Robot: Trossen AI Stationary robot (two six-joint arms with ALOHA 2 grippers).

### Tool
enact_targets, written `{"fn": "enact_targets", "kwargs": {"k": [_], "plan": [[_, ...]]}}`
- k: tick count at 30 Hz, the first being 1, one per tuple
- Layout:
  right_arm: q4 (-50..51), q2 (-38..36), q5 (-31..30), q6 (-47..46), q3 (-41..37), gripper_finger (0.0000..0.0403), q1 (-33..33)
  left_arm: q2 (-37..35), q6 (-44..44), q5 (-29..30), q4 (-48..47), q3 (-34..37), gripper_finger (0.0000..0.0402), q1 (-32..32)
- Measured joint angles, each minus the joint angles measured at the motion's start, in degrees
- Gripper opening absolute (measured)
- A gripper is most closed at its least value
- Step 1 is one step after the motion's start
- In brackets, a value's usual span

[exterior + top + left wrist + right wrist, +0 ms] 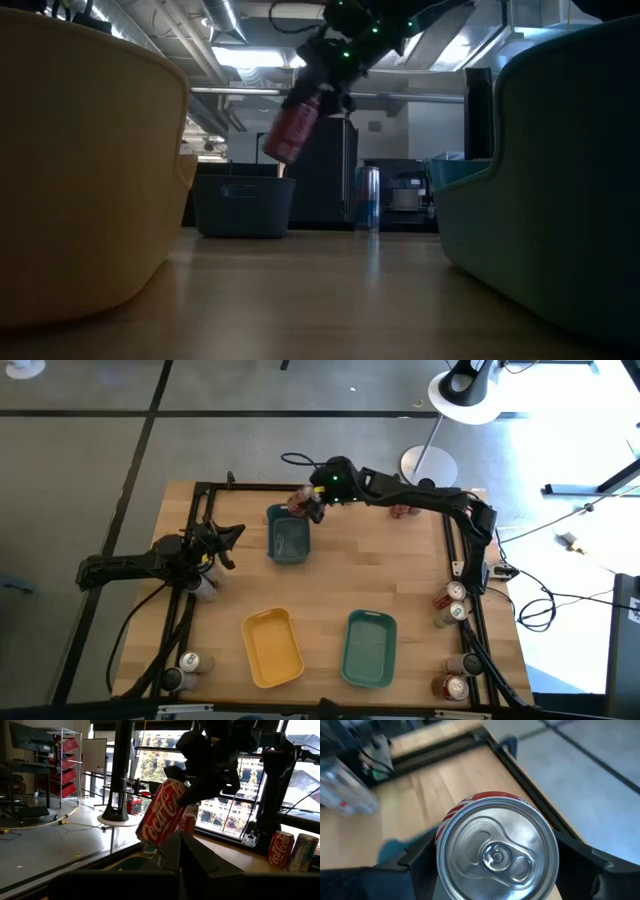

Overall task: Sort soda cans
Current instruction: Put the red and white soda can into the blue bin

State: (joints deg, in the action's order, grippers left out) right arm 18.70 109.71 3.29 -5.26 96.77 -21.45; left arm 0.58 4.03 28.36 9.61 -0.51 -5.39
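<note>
A red Coca-Cola can (303,503) hangs tilted in my right gripper (316,500) above the far end of the dark blue tray (274,532). The low view shows this can (291,130) well clear of that tray (243,205). In the left wrist view the can (162,815) slants under the dark gripper. My left gripper (228,547) waits shut near the table's left edge, touching nothing. A silver can (205,585) stands close by it. My right gripper holds the red can by its upper end, just below the silver top (495,850). One dark finger (417,857) sits on each side of the can wall, coming from above. The can is lifted clear and hangs tilted below the fingers (325,85).
A yellow tray (250,655) and a teal tray (350,660) lie near the front edge. Cans stand at the right edge (453,600), the right near corner (455,682), the left near corner (187,665) and the far edge (405,511). A black frame borders the table.
</note>
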Motion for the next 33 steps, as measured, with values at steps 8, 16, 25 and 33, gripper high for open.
{"fn": "enact_targets", "kwargs": {"k": [8,16,25,33], "plan": [[-10.65,1.73,0.87,0.02,0.04,0.0296,1.01,0.00,0.25,0.02,-0.02,-0.01,0.0000,-0.02],[-13.77,7.17,2.86,-0.52,3.93,0.0296,1.25,0.04,0.48,0.02,-0.63,-0.02,0.0000,-0.02],[-8.64,15.08,3.06,-0.33,11.17,0.0296,1.25,0.04,0.75,0.02,-1.38,-0.02,0.0000,0.00],[-4.96,18.44,3.26,-0.35,11.21,0.0296,1.22,0.04,0.83,0.02,-1.71,-0.02,0.0000,-0.02]]}}
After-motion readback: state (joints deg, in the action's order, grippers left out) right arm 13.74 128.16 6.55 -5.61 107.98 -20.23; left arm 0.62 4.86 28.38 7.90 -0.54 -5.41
